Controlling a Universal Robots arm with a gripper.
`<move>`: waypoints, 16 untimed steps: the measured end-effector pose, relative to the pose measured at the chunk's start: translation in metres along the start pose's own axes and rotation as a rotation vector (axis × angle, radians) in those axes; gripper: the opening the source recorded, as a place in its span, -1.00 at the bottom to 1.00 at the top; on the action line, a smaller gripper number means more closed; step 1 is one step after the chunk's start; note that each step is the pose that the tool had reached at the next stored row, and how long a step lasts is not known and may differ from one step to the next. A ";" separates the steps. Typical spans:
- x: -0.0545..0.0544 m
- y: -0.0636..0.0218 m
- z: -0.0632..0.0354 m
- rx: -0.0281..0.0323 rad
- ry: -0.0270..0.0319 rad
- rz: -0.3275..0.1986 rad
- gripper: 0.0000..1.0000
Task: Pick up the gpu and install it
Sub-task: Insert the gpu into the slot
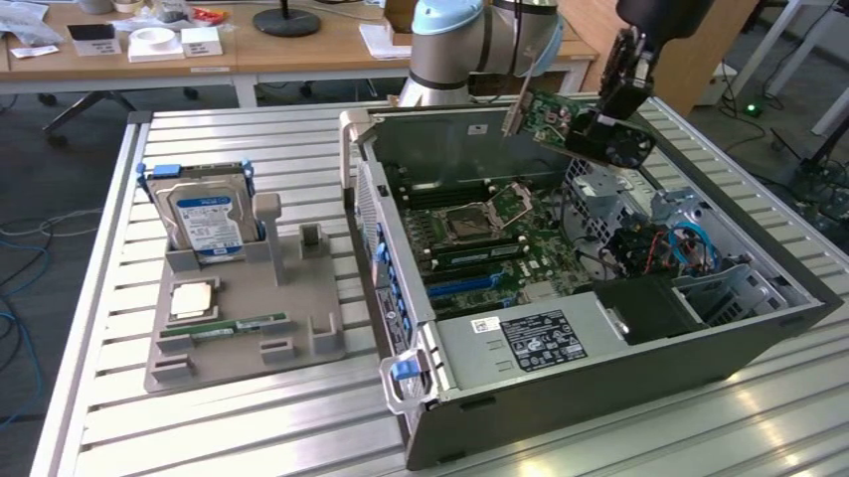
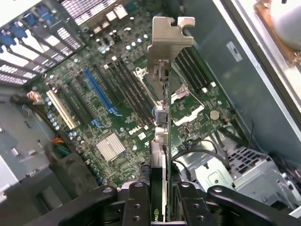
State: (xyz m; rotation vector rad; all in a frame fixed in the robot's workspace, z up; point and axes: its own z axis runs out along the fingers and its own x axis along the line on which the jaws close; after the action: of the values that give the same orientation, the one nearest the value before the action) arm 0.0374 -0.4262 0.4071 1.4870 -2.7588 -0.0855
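Gpu: the gpu (image 1: 547, 111), a thin flat green-and-dark circuit card with a silvery metal bracket end, is held tilted in the air above the far part of the case, clear of the motherboard.
Hand: the black two-fingered hand (image 1: 591, 124) is closed part-way on the gpu, with its fingers (image 2: 136, 205) set against both faces of the card.
Case: the open grey metal computer case (image 1: 571, 388) is laid on its side, with the green motherboard (image 1: 491, 248) exposed.
Holder: a grey plastic parts holder (image 1: 298, 333) is placed at the exterior view's left of the case. A silver blue-labelled hard drive (image 1: 202, 211) is stood upright in it and a small green RAM stick (image 1: 239, 327) is laid flat in it.
Bench: case and holder are carried by the slatted aluminium bench (image 1: 226, 437).
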 end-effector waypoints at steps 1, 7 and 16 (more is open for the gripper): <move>0.000 0.0000 0.0002 -0.0003 0.0010 -0.020 -0.47; 0.000 -0.0001 0.0014 -0.0025 0.0065 -0.127 -0.47; 0.000 -0.0002 0.0030 -0.0058 0.0150 -0.292 -0.47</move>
State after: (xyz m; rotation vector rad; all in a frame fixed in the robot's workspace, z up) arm 0.0374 -0.4262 0.4042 1.8680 -2.5067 -0.0827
